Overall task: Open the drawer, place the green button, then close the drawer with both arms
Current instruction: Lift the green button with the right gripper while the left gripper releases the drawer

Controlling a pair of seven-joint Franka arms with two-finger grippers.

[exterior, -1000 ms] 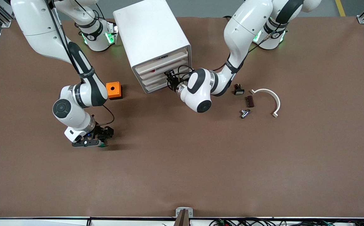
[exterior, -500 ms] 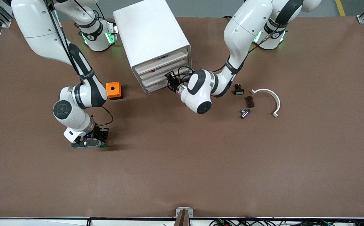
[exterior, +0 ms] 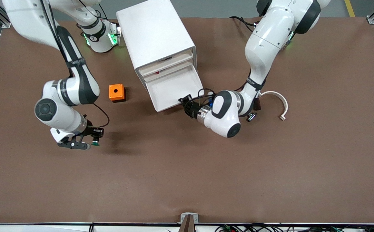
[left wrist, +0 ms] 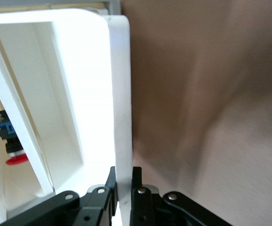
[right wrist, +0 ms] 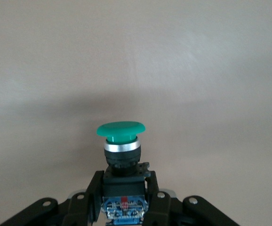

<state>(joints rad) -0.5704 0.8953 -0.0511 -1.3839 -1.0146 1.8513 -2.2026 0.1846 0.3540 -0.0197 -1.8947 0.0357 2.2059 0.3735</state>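
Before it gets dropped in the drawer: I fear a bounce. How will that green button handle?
The button, pinched by its blocky base in the right gripper, looks rigid and small. The wide cap makes it top-heavy, apt to tip, perhaps roll on its rim.

Orange box with hole (exterior: 116, 92) on brown tabletop (exterior: 187, 174), beside white cabinet (exterior: 154, 35), toward right arm's end. White curved bracket (exterior: 279, 101) toward left arm's end. Red item (left wrist: 17, 161) in upper drawer.
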